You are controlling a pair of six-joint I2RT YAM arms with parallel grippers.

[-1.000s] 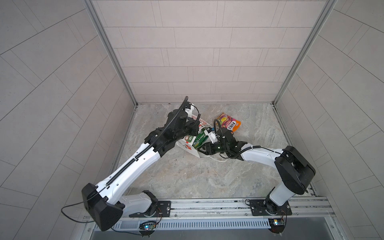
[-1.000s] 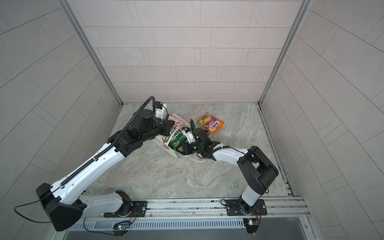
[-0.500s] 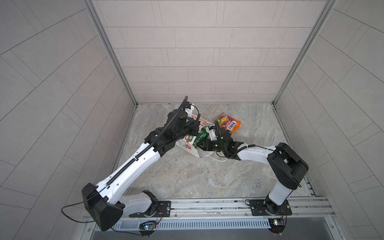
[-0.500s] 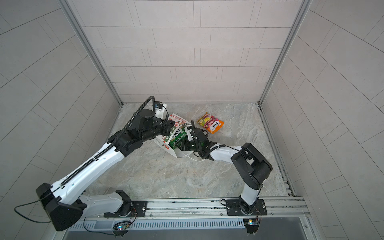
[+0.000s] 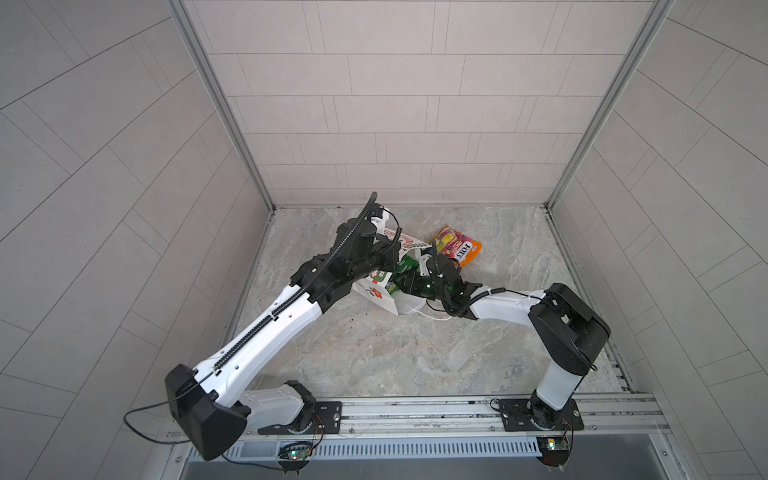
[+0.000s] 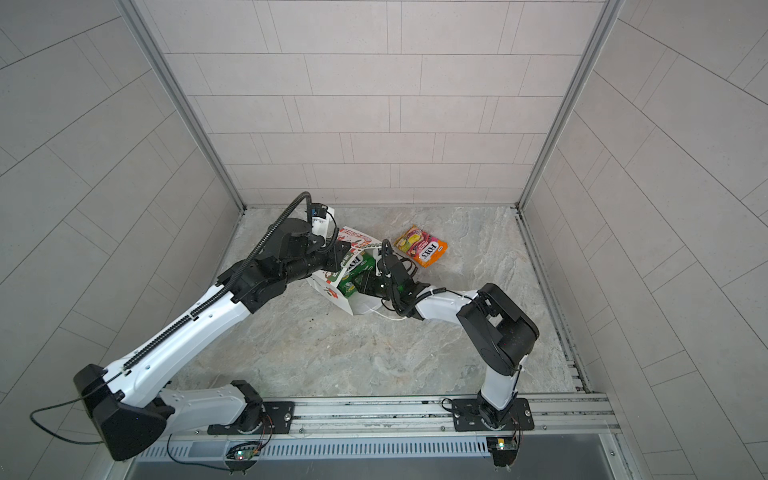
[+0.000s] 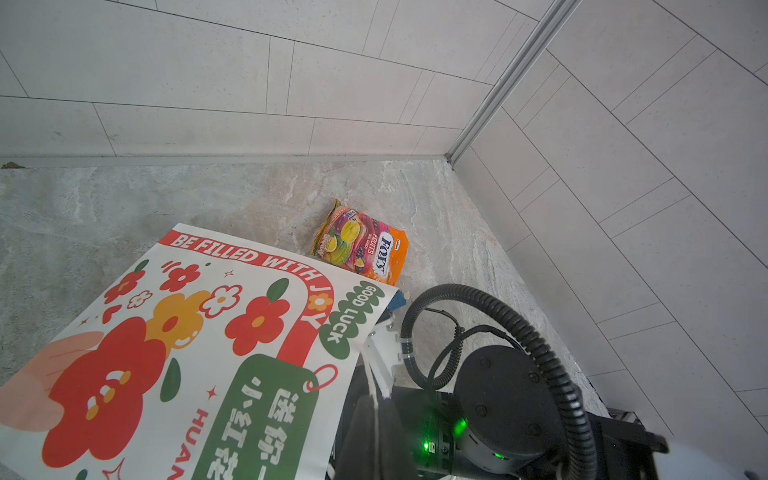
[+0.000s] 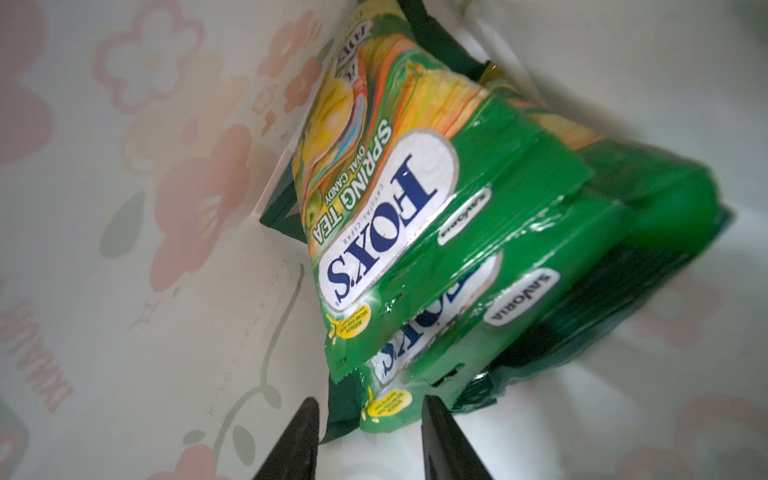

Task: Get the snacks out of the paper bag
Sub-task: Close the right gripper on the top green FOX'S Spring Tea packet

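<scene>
On the marbled floor (image 5: 395, 357) we find the paper bag (image 5: 374, 291) lying on its side, mouth toward the right arm. Up at its raised rim the left gripper (image 6: 341, 252) is pinched together; whether paper is caught in it, we cannot tell. Inside, we see a top green pouch (image 8: 395, 187) stacked on a lower green pouch (image 8: 440, 332), with a dark green crisp bag (image 8: 615, 316) beneath. Reaching in, the right gripper (image 8: 370, 401) has its jaws apart, straddling the lower pouch's corner. Outside, the orange-pink pouch (image 5: 457, 247) lies just beyond the bag.
</scene>
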